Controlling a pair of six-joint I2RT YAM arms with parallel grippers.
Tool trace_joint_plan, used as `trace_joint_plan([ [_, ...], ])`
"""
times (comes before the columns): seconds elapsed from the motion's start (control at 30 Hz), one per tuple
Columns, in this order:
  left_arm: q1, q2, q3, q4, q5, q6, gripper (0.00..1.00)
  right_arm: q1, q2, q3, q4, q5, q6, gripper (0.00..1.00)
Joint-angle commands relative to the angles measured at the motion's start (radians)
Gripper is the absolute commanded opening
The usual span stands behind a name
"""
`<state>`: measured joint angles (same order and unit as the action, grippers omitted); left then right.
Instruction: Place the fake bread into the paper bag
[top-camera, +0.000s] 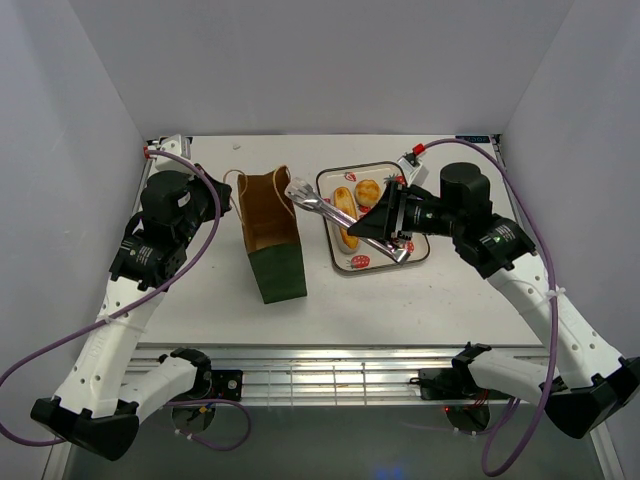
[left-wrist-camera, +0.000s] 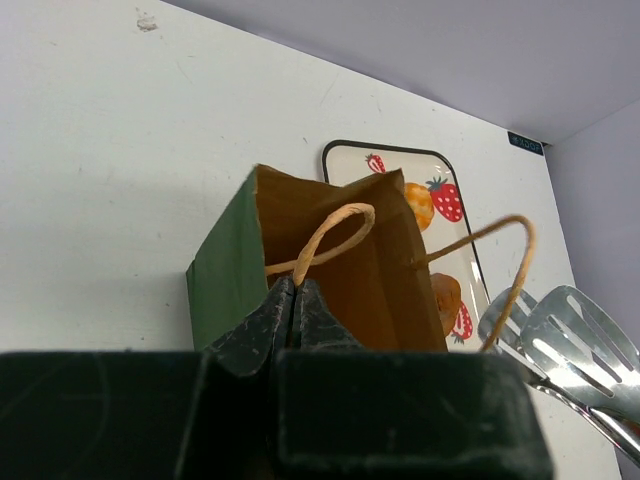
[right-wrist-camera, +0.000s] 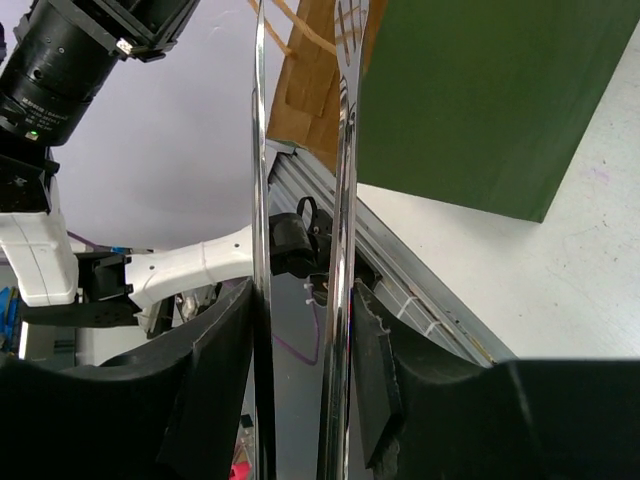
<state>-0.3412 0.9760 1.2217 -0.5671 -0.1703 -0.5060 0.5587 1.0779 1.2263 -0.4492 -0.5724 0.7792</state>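
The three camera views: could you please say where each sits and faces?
Top external: above and behind, looking down on the table; left arm and right arm show.
Left wrist: on the left arm, facing into the paper bag; the left gripper shows.
Right wrist: on the right arm, looking along the tongs; the right gripper shows.
All three share the paper bag and tongs.

The right claw (top-camera: 380, 226) holds tongs (top-camera: 325, 208) over the tray (top-camera: 360, 167), beside the paper bag (top-camera: 265, 215).

Left claw (left-wrist-camera: 293, 298), right claw (right-wrist-camera: 303, 305) clamped.
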Motion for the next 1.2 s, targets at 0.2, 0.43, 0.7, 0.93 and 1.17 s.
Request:
trace_joint_plan([
  [0.2,0.007,-0.026,-0.013,0.006,0.009,-0.003,0.0,-0.008,-0.012,0.229,0.066,0.006,-0.006,0.46],
  [0.43,0.007,-0.039,-0.008,0.001,0.014,0.0,0.0,-0.166,0.022,0.357,-0.055,0.042,-0.106,0.45],
  [0.7,0.007,-0.045,-0.016,-0.002,0.029,0.003,0.0,-0.468,-0.007,0.063,-0.069,-0.095,-0.208,0.44],
  [0.93,0.007,-0.049,-0.024,0.004,0.048,-0.003,0.0,-0.471,0.007,-0.154,-0.033,-0.066,-0.302,0.43],
  [1.17,0.007,-0.046,-0.028,0.012,0.066,-0.006,0.0,-0.471,0.091,-0.281,0.063,-0.083,-0.342,0.44],
])
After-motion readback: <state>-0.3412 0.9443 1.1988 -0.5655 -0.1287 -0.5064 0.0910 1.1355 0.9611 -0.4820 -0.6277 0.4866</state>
